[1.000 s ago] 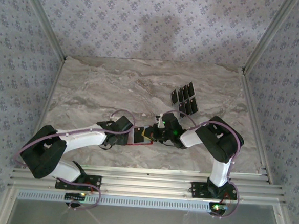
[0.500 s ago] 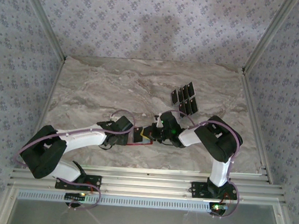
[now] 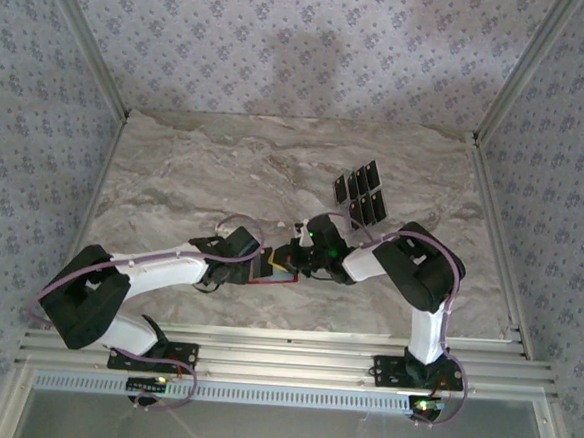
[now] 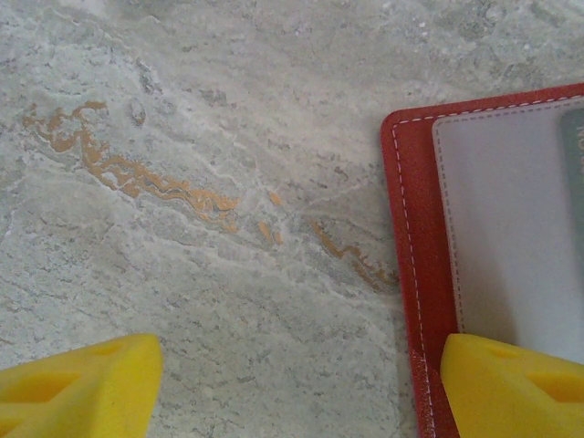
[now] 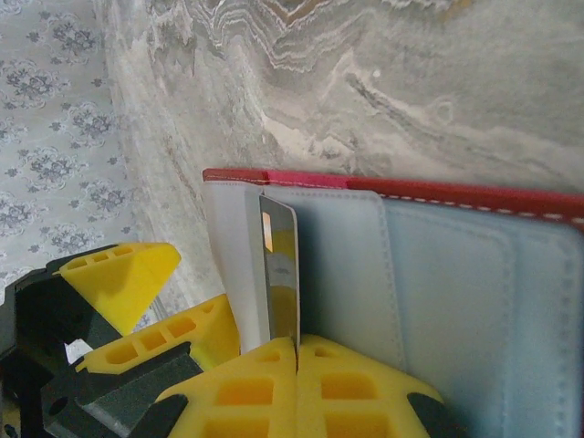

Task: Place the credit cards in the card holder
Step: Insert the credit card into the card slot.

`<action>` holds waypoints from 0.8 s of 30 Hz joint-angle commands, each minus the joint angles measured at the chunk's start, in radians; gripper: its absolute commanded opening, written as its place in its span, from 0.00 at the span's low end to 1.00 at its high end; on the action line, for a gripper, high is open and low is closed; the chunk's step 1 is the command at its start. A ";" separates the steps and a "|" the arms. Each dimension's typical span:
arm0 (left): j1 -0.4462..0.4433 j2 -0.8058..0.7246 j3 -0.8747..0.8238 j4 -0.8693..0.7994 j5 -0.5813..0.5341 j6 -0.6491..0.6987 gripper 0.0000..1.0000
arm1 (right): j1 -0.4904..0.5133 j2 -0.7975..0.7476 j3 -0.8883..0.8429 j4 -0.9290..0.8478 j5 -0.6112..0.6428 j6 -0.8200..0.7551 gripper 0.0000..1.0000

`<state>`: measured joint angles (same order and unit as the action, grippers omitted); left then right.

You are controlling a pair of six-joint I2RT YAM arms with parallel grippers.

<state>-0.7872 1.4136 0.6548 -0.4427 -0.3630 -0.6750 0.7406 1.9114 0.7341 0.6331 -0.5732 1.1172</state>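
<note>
Marbled tabletop (image 3: 195,172) bears the card holder (image 3: 266,268) near its front edge; right wrist view shows right gripper (image 5: 297,345) clenched on a credit card (image 5: 278,274); left gripper (image 4: 297,388) released.

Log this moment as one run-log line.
step: insertion | right end effector: shut on card, edge-on at card holder pocket | left end effector: open, one finger over card holder edge | other cards: in rack
</note>
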 commanded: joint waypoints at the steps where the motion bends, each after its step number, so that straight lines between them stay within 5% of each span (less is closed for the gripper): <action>1: -0.003 0.015 -0.015 -0.026 -0.002 0.002 0.81 | 0.011 0.045 0.003 -0.125 0.034 -0.023 0.00; 4: -0.004 0.013 -0.011 -0.027 -0.003 0.000 0.81 | 0.011 0.030 0.004 -0.144 0.035 -0.036 0.04; 13: 0.018 -0.028 0.044 -0.062 -0.029 -0.006 0.82 | 0.005 -0.130 0.088 -0.446 0.080 -0.205 0.45; 20: 0.062 -0.088 0.067 -0.088 -0.039 0.016 0.82 | 0.010 -0.204 0.208 -0.734 0.183 -0.351 0.49; 24: 0.086 -0.108 0.053 -0.089 -0.038 0.016 0.82 | 0.040 -0.192 0.304 -0.898 0.283 -0.453 0.39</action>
<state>-0.7143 1.3277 0.6933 -0.4988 -0.3828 -0.6708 0.7567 1.7344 0.9718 -0.0647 -0.3885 0.7788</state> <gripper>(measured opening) 0.823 0.411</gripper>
